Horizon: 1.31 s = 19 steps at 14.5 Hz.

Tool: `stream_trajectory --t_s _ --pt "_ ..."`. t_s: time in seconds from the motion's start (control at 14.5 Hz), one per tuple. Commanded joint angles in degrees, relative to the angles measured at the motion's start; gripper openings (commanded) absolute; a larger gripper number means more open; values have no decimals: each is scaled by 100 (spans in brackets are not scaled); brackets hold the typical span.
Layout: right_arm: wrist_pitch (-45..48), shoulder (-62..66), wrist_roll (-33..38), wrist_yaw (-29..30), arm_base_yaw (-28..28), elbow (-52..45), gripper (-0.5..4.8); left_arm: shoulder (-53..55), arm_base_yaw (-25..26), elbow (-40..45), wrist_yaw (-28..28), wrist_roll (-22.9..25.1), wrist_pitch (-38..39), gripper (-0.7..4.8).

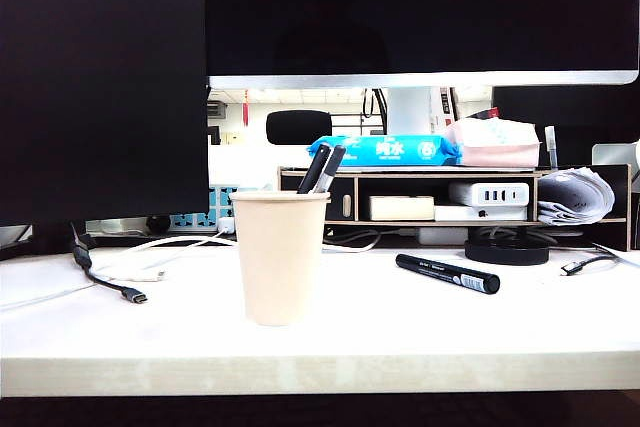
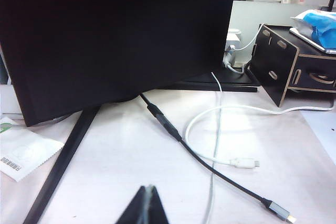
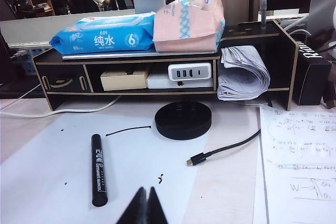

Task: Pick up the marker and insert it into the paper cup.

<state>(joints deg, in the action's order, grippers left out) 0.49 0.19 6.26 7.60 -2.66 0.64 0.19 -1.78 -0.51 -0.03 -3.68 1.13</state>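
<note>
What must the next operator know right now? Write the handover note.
Left gripper: fingers shut, empty, above the cables by the monitor.
Right gripper: fingers shut, empty, just short of the marker.
Marker: lying flat on the table, right of the paper cup.
Paper cup: upright, two slimmer pens already inside.
Done: nothing.
Left: grasp marker, lift, insert into cup.

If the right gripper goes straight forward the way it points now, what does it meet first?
The right gripper, shut, points level over the table. The marker lies just beside its line, so it probably passes it. The first thing ahead looks like the wooden shelf, with the black round disc passed over before it; depth is uncertain.
</note>
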Motion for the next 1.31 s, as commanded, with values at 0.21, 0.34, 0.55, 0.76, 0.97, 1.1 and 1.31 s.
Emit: stream_trajectory --t_s 0.21,0.34,0.55,0.76,0.97,1.1,1.31 --pt "-4 0 767 0 -2 -33 -6 0 4 -2 326 -1226 -33 -4" --pt "2 0 765 2 -2 -33 -5 2 -7 -4 2026 -1930 184 -5" --pt "-13 0 769 55 -2 -33 -5 7 -638 -7 3630 -2153 695 -5" --pt "-33 0 769 153 -2 -33 -5 122 -2151 -7 2203 -1744 741 -5" --pt "-199 7 1237 581 -4 52 -6 271 -2446 -4 1928 -1580 741 -5" --pt "-190 133 1340 776 -4 339 -6 271 -2448 -4 1932 -1580 743 -5" --pt "-197 1397 1416 831 -4 1049 -6 271 -2448 -4 1930 -1578 741 -5"
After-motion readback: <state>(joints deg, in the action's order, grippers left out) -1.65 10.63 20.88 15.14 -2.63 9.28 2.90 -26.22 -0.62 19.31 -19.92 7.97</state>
